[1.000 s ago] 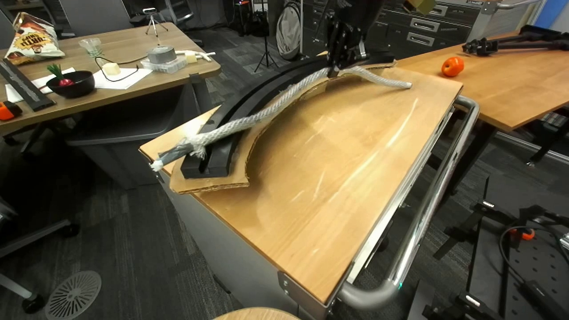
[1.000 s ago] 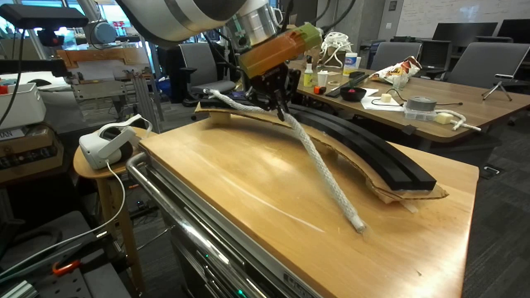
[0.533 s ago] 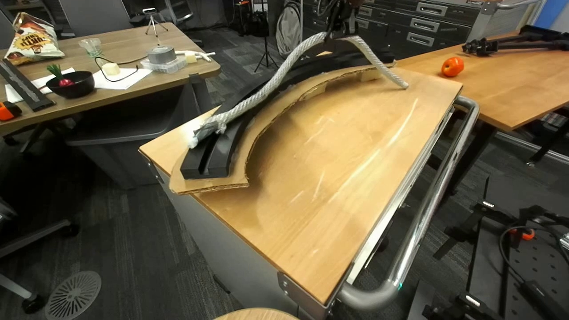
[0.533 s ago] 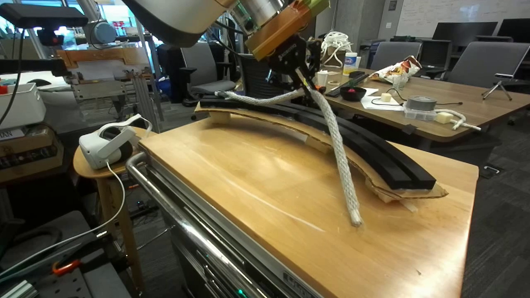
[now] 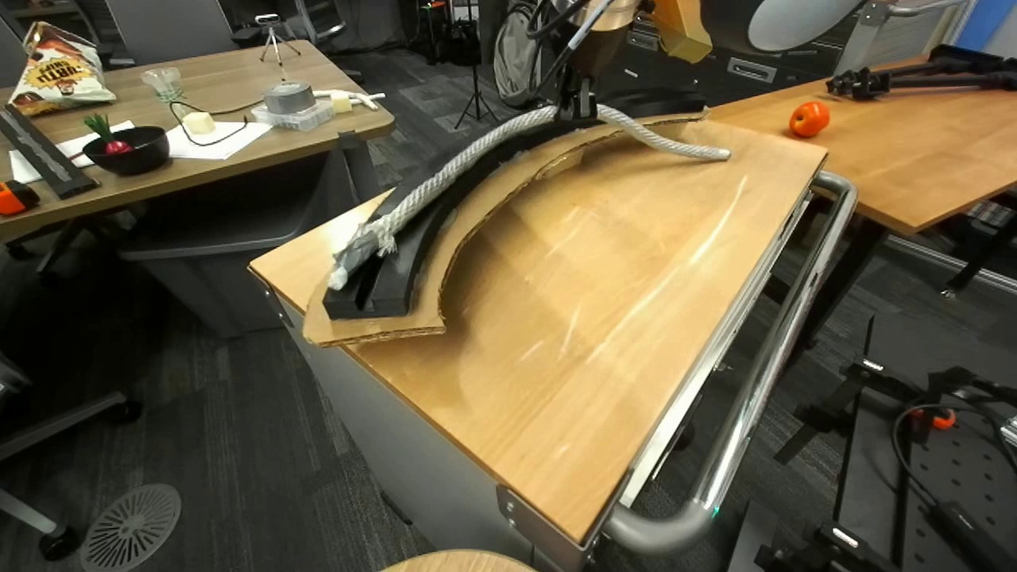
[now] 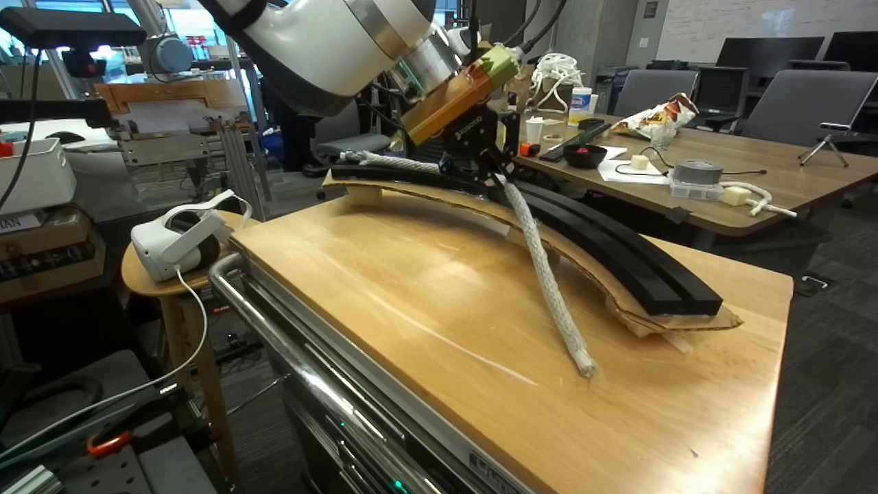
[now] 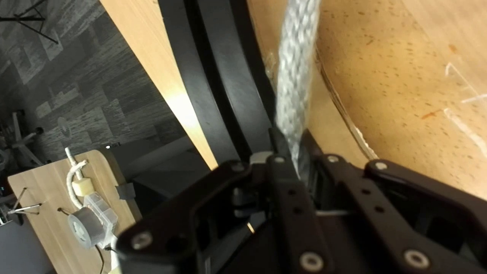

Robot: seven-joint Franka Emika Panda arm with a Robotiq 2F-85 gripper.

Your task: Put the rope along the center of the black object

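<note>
The rope (image 5: 453, 167) is a pale cord with one frayed, taped end. In an exterior view its frayed half lies over the arc of the black object (image 5: 395, 280), which has a dark groove along its middle. The other half (image 6: 545, 274) slopes off the arc's inner side, and its end touches the wooden top. My gripper (image 5: 575, 116) is shut on the rope near its middle, low at the arc. In the wrist view the rope (image 7: 297, 64) rises from between the fingertips (image 7: 292, 140), beside the black object (image 7: 239, 72), over cardboard. The exact gap beneath the fingers is hidden.
The black object is fixed on a cardboard base (image 5: 381, 332) on the wooden cart top (image 5: 604, 318). A metal rail (image 5: 755, 413) runs along the cart's side. A second table holds a black bowl (image 5: 131, 151). A headset (image 6: 171, 240) sits on a stool.
My gripper lifted the rope, moved it from the arc's inner edge towards the black object, then lowered it. The frayed part shifted onto the arc; the opposite end stayed nearly in place.
</note>
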